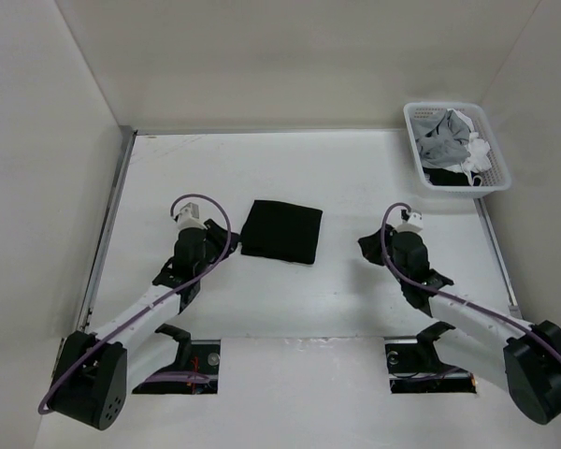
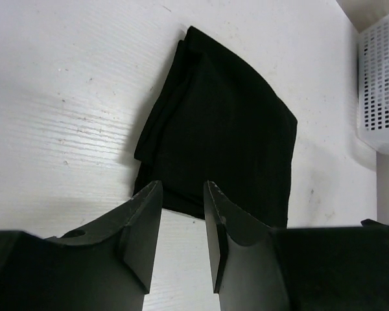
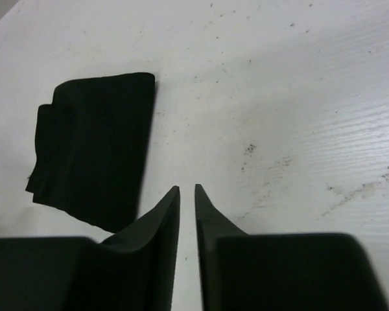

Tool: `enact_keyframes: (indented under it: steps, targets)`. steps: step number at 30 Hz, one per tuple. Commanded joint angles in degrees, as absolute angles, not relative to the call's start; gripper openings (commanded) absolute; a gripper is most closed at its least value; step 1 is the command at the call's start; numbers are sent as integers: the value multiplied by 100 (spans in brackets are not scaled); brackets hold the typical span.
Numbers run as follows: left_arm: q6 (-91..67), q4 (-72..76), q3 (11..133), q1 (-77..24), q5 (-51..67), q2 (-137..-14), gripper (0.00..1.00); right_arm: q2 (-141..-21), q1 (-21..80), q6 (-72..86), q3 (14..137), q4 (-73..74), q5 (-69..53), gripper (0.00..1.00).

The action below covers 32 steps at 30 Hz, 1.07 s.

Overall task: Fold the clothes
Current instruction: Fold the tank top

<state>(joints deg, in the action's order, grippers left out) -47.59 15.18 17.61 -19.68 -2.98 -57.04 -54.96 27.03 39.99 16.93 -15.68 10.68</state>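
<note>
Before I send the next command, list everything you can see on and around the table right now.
black garment: one, black, folded into a rough rectangle, lying flat mid-table between the two arms, touched by neither
basket: one, white plastic lattice, far right corner of the table
grey and white garments: a heap, number unclear, inside the basket
table: one, white, scuffed and speckled
purple cables: two, one looping along each arm
left gripper: one, black, just short of the black garment's near edge, jaws apart, empty
right gripper: one, black, over bare table to the right of the black garment, jaws only slightly apart, empty
</note>
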Motion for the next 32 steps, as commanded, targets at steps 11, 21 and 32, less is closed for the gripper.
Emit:
enact_keyframes:
  steps: [11,21,32]
  targets:
    - [-4228,800,2047,-1648,-703,-5255,41,-5845,2500,4104,1362,-3015,967,56]
    - [-4201,879,2267,-1762,-694,-5502,41,-5924,2509,4096,1380,-3059,1011,59]
    - [-4201,896,2347,-1815,-738,-5669,43,-5968,2509,4087,1398,-3059,976,60]
